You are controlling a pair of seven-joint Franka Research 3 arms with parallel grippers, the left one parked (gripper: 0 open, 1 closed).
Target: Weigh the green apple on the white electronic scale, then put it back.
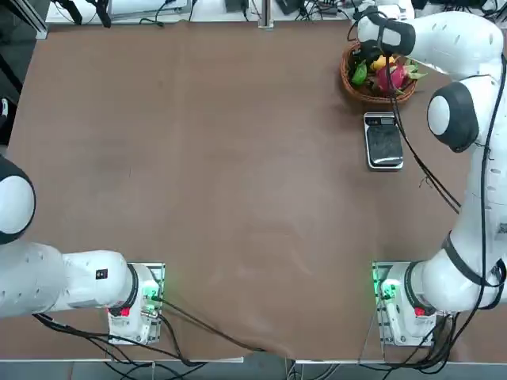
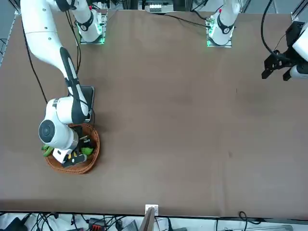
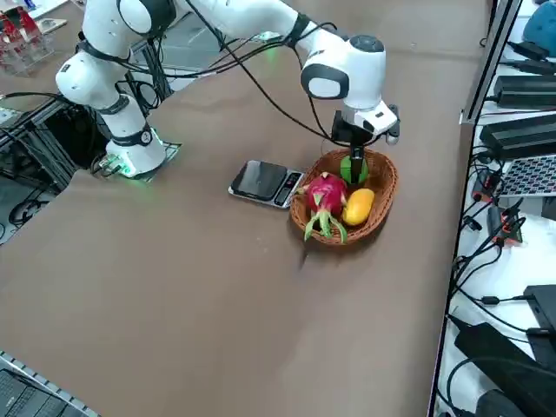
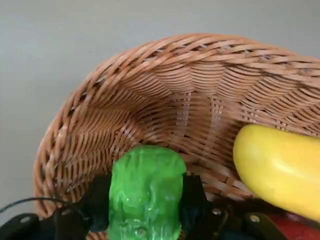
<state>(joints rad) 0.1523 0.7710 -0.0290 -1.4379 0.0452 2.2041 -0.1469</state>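
Note:
The green apple (image 4: 146, 192) sits between the two dark fingers (image 4: 97, 202) of my right gripper (image 4: 145, 205), which is shut on it inside the wicker basket (image 4: 165, 95). From the right side, the gripper (image 3: 355, 163) reaches straight down into the basket's far part and the apple (image 3: 352, 168) shows green below it. Whether the apple rests on the basket floor I cannot tell. The white electronic scale (image 1: 383, 141) lies flat on the table just beside the basket (image 1: 379, 97), with nothing on its dark platform (image 3: 261, 180).
A pink dragon fruit (image 3: 326, 195) and a yellow-orange fruit (image 3: 358, 207) share the basket, close to the held apple. The table's far edge and cables (image 3: 504, 217) lie just beyond the basket. Brown tabletop (image 1: 198, 158) stretches wide to the left.

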